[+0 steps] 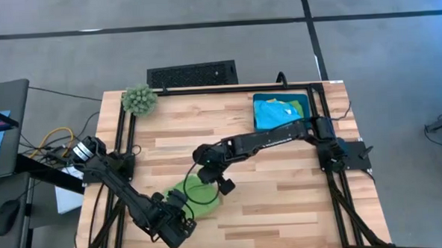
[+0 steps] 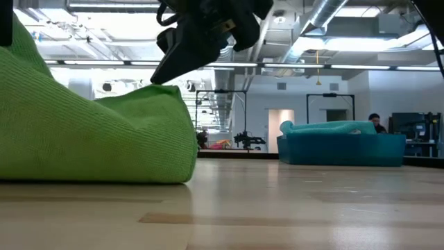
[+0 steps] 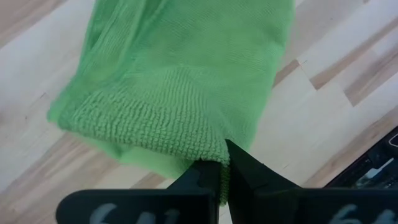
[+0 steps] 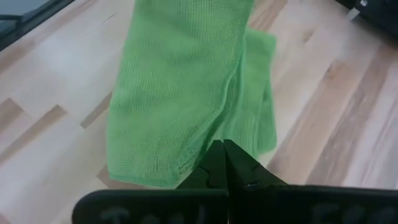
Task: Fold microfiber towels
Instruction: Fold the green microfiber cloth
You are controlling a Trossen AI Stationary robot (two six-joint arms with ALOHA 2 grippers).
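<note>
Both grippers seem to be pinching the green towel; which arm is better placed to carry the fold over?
Likely the right: the right gripper pinches the lime green towel from above mid-table, while the left gripper pinches it at about the same height.

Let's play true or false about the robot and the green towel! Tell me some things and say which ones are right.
1. Both claws pinch the lime green towel. True: left claw and right claw are each shut on it.
2. The towel lies flat and spread out. False: it is bunched up.
3. A pile of blue and teal towels sits at the table's far right corner. True.
4. The fuzzy plant ball sits on the towel. False: it is far off at a corner.
</note>
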